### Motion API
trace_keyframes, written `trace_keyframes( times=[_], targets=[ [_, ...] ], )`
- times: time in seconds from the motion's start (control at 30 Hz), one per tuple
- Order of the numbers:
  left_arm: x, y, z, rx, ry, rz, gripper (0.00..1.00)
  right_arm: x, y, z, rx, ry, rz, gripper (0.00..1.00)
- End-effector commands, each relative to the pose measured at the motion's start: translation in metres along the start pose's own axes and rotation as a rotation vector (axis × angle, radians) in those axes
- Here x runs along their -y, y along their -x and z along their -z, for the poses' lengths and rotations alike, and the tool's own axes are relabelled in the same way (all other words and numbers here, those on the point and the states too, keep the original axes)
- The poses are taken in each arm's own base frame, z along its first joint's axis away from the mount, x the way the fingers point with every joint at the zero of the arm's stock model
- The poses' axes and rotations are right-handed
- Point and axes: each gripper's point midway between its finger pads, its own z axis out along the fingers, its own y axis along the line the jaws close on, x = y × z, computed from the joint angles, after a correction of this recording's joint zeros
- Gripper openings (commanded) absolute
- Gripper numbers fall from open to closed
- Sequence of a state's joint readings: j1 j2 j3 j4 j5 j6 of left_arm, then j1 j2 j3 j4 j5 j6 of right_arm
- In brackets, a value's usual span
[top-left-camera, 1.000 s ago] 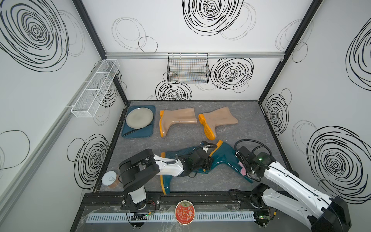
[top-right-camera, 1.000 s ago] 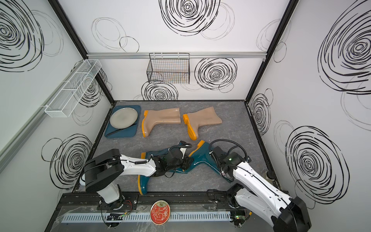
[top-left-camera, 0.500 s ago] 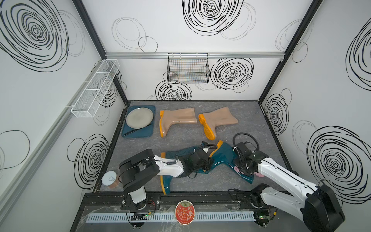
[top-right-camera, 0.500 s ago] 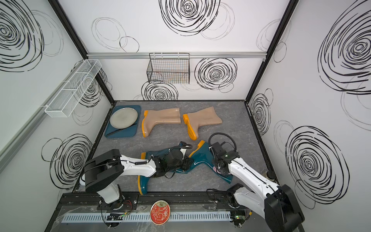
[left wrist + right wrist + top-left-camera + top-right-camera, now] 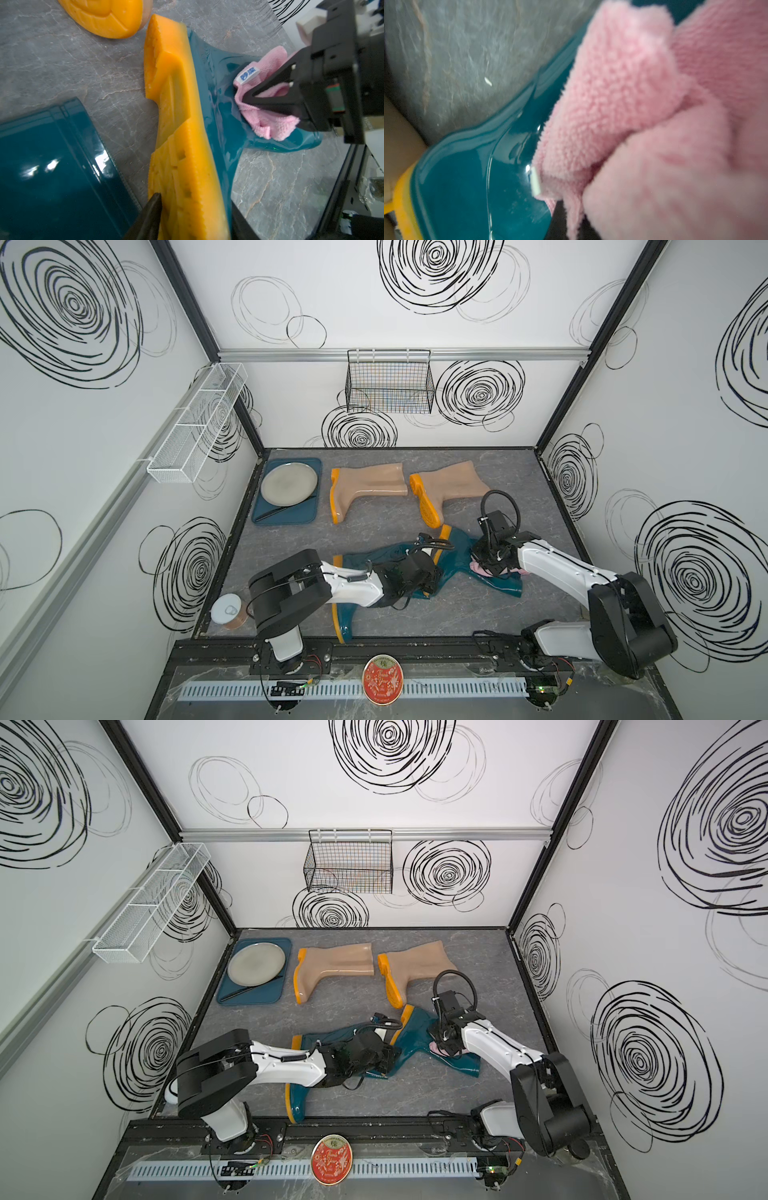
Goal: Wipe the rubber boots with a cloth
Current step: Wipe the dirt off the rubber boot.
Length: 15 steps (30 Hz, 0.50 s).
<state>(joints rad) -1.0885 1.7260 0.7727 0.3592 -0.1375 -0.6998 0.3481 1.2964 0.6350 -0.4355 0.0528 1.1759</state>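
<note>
Two beige rubber boots (image 5: 368, 485) (image 5: 453, 485) lie at the back. One teal boot (image 5: 344, 616) lies under my left arm. The other teal boot (image 5: 457, 558) (image 5: 417, 1038) lies on its side in the middle. My left gripper (image 5: 432, 572) (image 5: 193, 207) is shut on that boot's foot, one finger on the orange sole (image 5: 176, 116) and one on the teal upper. My right gripper (image 5: 484, 566) is shut on the pink cloth (image 5: 270, 122) (image 5: 633, 104) and presses it against the boot's ankle. The cloth hides the right fingertips in the right wrist view.
A blue tray (image 5: 309, 512) with a grey plate (image 5: 289, 483) and a dark utensil sits at the back left. A black wire basket (image 5: 388, 383) hangs on the back wall and a white mesh shelf (image 5: 195, 427) on the left wall. A small can (image 5: 226, 610) stands front left.
My right gripper has slid the cloth along the teal boot from the shaft's open end toward the ankle, leftward and away from the front. The left gripper keeps its hold.
</note>
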Motion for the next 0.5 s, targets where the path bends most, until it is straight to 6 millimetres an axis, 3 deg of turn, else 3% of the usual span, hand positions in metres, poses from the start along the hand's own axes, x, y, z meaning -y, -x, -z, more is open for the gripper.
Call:
trace_keyframes(
  times=[0.0, 0.03, 0.1, 0.23, 0.27, 0.37, 0.47],
  targets=[
    [-0.017, -0.032, -0.006, -0.106, 0.069, -0.018, 0.48, 0.006, 0.015, 0.011, 0.054, 0.024, 0.005, 0.00],
    [-0.016, -0.032, -0.006, -0.109, 0.069, -0.022, 0.48, -0.003, 0.015, 0.017, 0.059, 0.054, 0.026, 0.00],
    [-0.016, -0.031, -0.006, -0.109, 0.076, -0.030, 0.49, -0.040, 0.007, 0.027, 0.034, 0.170, 0.105, 0.00],
    [-0.014, -0.029, -0.005, -0.105, 0.077, -0.030, 0.49, -0.126, -0.043, 0.042, -0.077, 0.415, 0.300, 0.00],
    [-0.014, -0.029, -0.005, -0.105, 0.079, -0.032, 0.49, -0.138, -0.049, 0.042, -0.091, 0.433, 0.323, 0.00],
    [-0.011, -0.029, -0.004, -0.109, 0.089, -0.044, 0.49, -0.136, -0.047, 0.025, -0.116, 0.390, 0.267, 0.00],
    [-0.011, -0.030, -0.002, -0.107, 0.095, -0.050, 0.50, -0.096, -0.033, 0.002, -0.102, 0.283, 0.199, 0.00]
  ],
)
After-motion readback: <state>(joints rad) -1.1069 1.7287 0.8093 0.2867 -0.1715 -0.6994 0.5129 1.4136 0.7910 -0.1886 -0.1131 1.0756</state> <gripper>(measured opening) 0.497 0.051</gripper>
